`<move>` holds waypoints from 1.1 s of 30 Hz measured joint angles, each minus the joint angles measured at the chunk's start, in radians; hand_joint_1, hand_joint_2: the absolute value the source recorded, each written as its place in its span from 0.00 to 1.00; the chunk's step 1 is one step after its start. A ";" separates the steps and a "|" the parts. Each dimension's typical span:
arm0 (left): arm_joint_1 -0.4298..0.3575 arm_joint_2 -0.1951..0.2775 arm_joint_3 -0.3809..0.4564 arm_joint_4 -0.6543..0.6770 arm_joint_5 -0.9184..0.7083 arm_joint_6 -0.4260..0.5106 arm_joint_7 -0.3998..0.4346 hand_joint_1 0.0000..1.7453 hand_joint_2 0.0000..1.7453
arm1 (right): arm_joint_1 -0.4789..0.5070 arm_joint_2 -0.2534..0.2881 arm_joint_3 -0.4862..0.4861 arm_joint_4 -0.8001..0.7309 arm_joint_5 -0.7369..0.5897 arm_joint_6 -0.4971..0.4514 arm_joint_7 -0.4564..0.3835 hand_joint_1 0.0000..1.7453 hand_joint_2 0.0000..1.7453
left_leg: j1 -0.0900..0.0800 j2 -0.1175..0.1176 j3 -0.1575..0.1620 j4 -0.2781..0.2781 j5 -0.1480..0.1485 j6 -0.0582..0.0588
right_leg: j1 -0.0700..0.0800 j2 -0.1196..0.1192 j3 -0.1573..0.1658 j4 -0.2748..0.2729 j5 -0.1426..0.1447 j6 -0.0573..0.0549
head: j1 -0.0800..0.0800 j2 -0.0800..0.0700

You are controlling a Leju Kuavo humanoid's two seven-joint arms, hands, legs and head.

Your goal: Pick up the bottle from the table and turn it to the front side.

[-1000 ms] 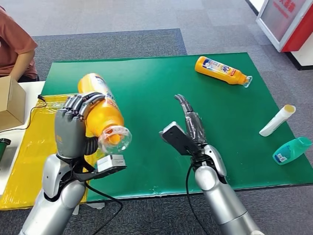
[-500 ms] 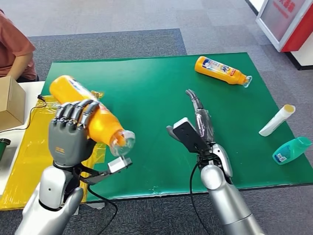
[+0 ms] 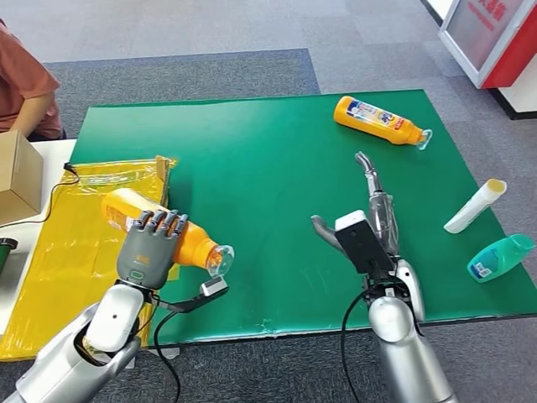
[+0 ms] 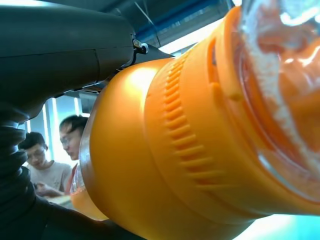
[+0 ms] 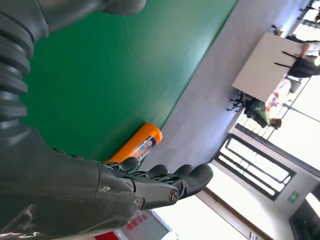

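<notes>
Table [image 3: 266, 168]: green top, same place as in the earlier head views; a yellow sheet [image 3: 57, 252] lies along its left side.
Held bottle [image 3: 190, 245]: orange, lying nearly level in the left hand at the near left of the table, over the seam of yellow sheet and green top. Clear cap end points right, base points left. A second ago it was raised higher and tipped steeply, cap end down toward the near edge; since then it has come down and flattened out.
Left hand [image 3: 151, 250]: fingers wrapped over the top of the held bottle, gripping its body. It has dropped lower and nearer the table's near edge than in the earlier frames. In the left wrist view the bottle's ribbed orange shoulder [image 4: 181, 150] sits close against the hand.
Right hand [image 3: 370, 214]: holds nothing, fingers stretched out and close together, pointing toward the far side. It has shifted to the right since the earlier frames.
Second orange bottle [image 3: 380, 122]: lying on its side at the far right, unmoved.
White tube [image 3: 475, 206]: right edge, unmoved.
Teal bottle [image 3: 502, 256]: near right corner, unmoved.
</notes>
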 joint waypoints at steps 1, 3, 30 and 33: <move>0.007 -0.006 0.018 0.017 0.000 0.000 -0.012 1.00 1.00 | 0.006 0.000 -0.004 -0.019 -0.004 0.003 -0.005 0.00 1.00 | 0.000 0.000 0.000 0.000 0.000 0.000 | 0.000 0.000 0.000 0.000 0.000 0.000 | 0.000 0.000; 0.019 -0.019 0.050 0.047 0.000 0.000 -0.030 1.00 1.00 | 0.015 -0.001 -0.008 -0.051 -0.007 0.009 -0.009 0.00 1.00 | 0.000 0.000 0.000 0.000 0.000 0.000 | 0.000 0.000 0.000 0.000 0.000 0.000 | 0.000 0.000; -0.015 -0.187 0.372 0.451 0.017 0.061 -0.194 0.00 1.00 | -0.006 -0.007 0.021 -0.110 -0.004 0.016 -0.012 0.00 1.00 | 0.000 0.000 0.001 0.000 0.001 -0.001 | 0.000 0.000 0.001 0.000 0.001 0.000 | 0.000 0.000; -0.013 -0.198 0.394 0.469 0.024 0.073 -0.205 0.00 1.00 | -0.005 -0.012 0.026 -0.118 -0.004 0.014 -0.012 0.00 1.00 | 0.000 0.000 0.001 0.000 0.001 0.000 | 0.000 0.000 0.001 0.000 0.001 0.000 | 0.000 0.000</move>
